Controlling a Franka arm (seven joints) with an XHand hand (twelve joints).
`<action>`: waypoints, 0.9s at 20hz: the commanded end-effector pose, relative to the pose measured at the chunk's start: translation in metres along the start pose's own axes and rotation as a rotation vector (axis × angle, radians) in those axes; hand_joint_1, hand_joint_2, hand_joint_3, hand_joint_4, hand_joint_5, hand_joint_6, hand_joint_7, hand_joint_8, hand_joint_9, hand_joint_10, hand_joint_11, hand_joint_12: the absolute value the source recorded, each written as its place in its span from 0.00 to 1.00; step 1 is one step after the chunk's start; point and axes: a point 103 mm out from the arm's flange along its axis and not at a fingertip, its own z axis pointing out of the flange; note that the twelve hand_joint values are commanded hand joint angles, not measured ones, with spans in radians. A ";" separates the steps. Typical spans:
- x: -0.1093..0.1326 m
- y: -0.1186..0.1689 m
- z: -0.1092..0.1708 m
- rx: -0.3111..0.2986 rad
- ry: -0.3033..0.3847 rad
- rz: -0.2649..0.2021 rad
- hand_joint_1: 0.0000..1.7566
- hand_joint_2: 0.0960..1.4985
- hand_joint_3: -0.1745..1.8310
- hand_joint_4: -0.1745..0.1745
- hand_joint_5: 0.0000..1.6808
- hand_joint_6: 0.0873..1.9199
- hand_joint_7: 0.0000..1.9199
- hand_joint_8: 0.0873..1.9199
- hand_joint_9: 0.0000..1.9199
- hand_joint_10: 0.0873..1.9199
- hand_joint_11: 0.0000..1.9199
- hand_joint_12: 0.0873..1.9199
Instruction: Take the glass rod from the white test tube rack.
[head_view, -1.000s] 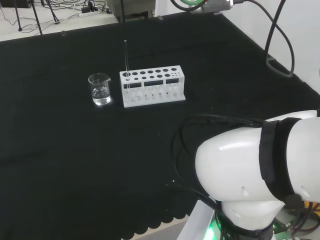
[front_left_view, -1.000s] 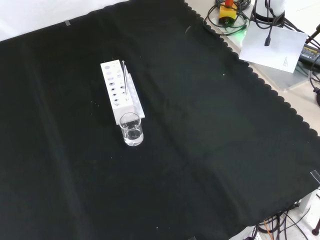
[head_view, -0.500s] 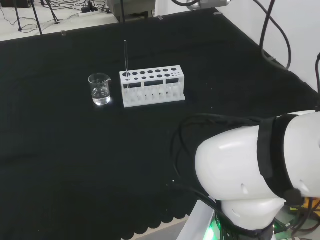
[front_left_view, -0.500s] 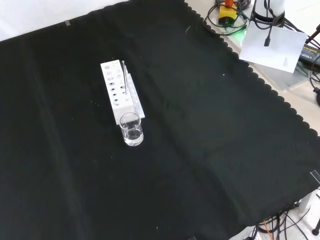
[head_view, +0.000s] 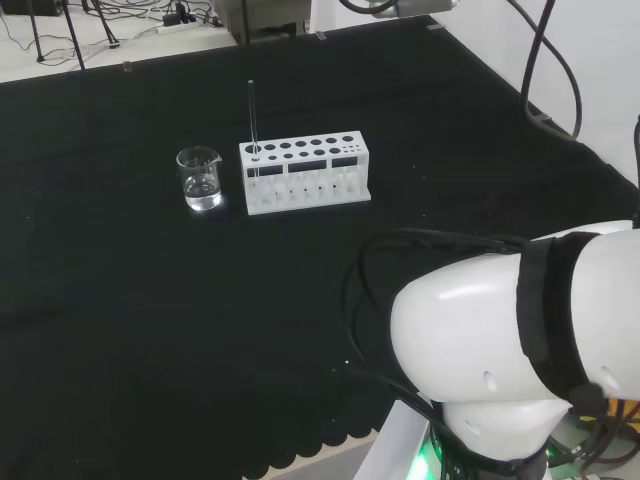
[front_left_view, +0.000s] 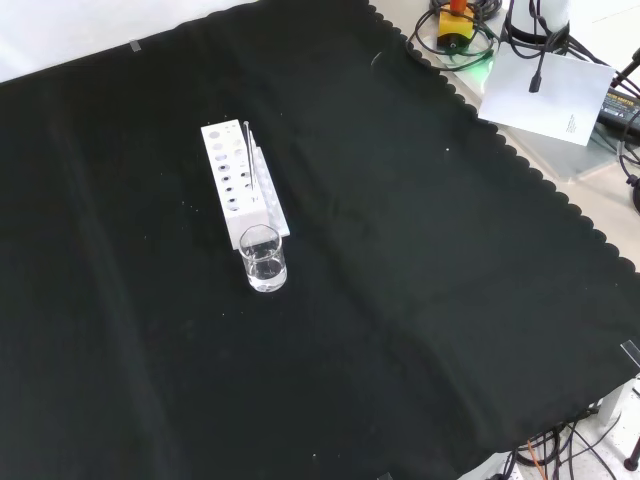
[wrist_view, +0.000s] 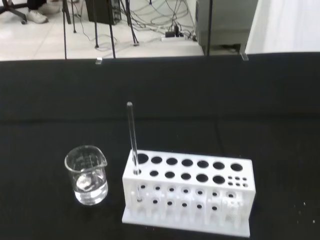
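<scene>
robot hand: can't tell whether its fingers are open or curled, or whether it holds anything. over the last second the rack, rod and beaker stay put on the counter; only the arm's big white link (head_view: 500, 350), far end and cable in the head view shift a little. reads as approach barely begun, nothing grasped yet.

glass rod (head_view: 252, 125) stands near upright in an end hole of the white rack (head_view: 305, 172), the end nearest the beaker (head_view: 199, 178). beaker sits just beside the rack, apart, a little clear liquid in it.

wrist view looks at the rack from well off, rod (wrist_view: 132, 137) untouched, so the arm is well back from the rack.
</scene>
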 end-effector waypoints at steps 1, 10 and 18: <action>0.007 0.040 0.016 0.024 0.000 -0.042 0.29 0.80 0.06 0.00 0.05 0.00 0.00 0.29 0.19 0.00 0.00 0.60; 0.016 0.098 0.019 0.024 0.001 -0.077 0.29 0.80 0.05 0.00 0.05 0.00 0.00 0.30 0.20 0.00 0.00 0.61; 0.026 0.134 0.045 0.060 0.011 -0.130 0.29 0.81 0.05 0.00 0.06 0.00 0.00 0.31 0.20 0.00 0.00 0.62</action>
